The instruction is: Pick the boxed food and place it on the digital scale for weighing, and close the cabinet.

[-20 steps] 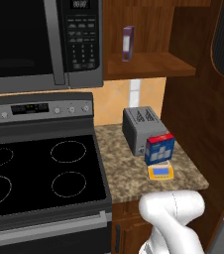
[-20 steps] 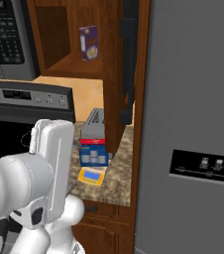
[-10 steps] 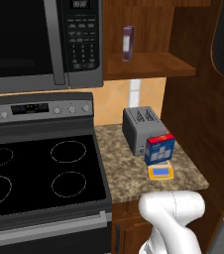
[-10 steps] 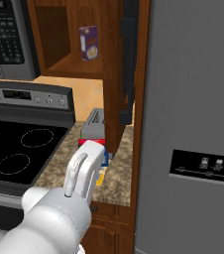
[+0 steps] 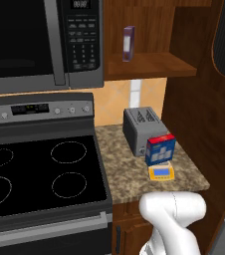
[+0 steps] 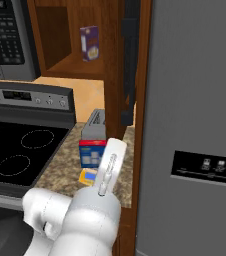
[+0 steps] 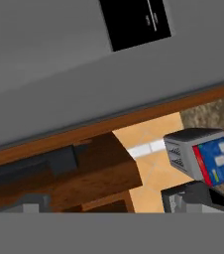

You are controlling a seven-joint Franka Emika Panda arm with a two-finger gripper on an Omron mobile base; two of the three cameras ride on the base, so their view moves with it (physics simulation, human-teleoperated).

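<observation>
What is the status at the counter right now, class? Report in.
Fingers open, holding nothing. Small blue box with red top band stands beside the grey toaster, behind the yellow-orange scale. Reddish-brown cabinet door open.

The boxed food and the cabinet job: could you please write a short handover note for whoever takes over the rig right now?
Gripper: open, holding nothing.
The boxed food stands upright on the granite counter, between the toaster and the digital scale; I cannot tell whether it touches the scale's rear edge.
The cabinet is open, its door swung out edge-on; a purple box stands on its shelf.
Done: nothing confirmed.
Left: set the box on the scale, then close the door.
</observation>
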